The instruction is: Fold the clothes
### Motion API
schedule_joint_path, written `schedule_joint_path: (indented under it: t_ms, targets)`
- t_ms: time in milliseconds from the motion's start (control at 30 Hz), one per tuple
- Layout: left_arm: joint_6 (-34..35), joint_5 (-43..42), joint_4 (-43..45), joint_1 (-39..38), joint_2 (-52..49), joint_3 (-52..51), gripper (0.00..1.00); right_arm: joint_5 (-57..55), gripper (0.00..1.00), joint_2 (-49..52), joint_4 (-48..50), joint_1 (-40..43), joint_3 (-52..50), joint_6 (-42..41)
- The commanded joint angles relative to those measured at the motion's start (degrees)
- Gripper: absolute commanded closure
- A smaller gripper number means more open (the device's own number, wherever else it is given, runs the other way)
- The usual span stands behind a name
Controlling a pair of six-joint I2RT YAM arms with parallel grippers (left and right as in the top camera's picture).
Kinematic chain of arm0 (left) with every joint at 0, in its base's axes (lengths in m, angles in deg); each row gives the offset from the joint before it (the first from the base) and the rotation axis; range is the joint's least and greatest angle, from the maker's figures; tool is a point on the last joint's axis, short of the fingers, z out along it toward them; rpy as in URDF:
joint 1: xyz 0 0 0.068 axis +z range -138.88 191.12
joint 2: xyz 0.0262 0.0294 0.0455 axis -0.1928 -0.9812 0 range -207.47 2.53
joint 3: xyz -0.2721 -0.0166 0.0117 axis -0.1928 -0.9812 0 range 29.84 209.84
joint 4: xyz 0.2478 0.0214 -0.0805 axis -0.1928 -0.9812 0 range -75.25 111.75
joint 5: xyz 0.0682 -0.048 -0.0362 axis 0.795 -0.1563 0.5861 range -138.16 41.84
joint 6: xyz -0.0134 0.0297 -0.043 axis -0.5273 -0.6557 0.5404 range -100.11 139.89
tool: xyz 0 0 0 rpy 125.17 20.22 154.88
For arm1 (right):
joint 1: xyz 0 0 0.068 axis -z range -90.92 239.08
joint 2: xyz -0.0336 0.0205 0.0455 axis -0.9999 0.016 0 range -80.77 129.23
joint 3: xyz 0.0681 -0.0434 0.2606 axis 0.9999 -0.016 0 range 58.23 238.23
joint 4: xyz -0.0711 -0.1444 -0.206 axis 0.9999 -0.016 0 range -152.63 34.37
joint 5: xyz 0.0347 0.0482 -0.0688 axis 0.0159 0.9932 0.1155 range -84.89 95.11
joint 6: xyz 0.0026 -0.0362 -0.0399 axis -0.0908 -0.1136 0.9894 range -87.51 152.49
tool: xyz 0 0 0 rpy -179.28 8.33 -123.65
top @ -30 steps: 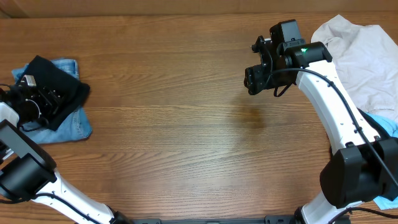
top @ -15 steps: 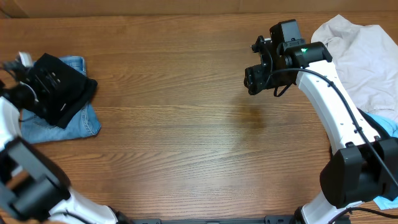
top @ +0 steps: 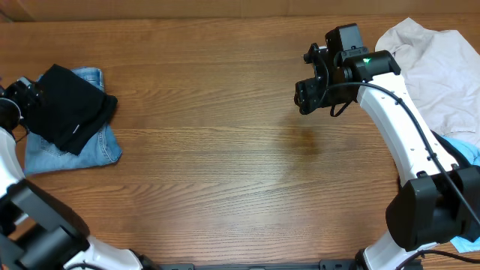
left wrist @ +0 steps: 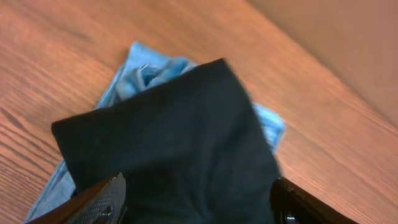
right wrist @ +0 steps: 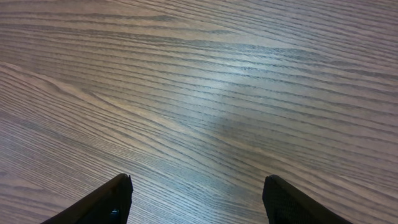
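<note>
The folded black top (top: 71,109) lies on the light-blue jeans (top: 75,154) at the left edge of the tabletop (top: 225,157); the left end effector (left wrist: 198,200) is released just beside it; the right end effector (right wrist: 198,200) is released above bare wood; the off-white shirt (top: 442,75) sits far right.

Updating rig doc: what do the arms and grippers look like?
Left arm and right arm: white shells, black joints. Black cable along the right one, green light at its wrist. Left gripper and right gripper: black.
</note>
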Motion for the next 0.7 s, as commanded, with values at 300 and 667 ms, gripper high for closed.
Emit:
schedule_joint_path:
  t_ms: [300, 667]
  targets:
    - [2.91, 1.11, 0.55, 5.25, -12.83, -0.26, 0.23, -0.09, 0.29, -0.02, 0.15, 0.13, 0.02, 0.33]
    - [2.93, 0.35, -0.61, 5.55, -12.48, -0.24, 0.24, -0.09, 0.28, -0.04, -1.16, 0.13, 0.02, 0.33]
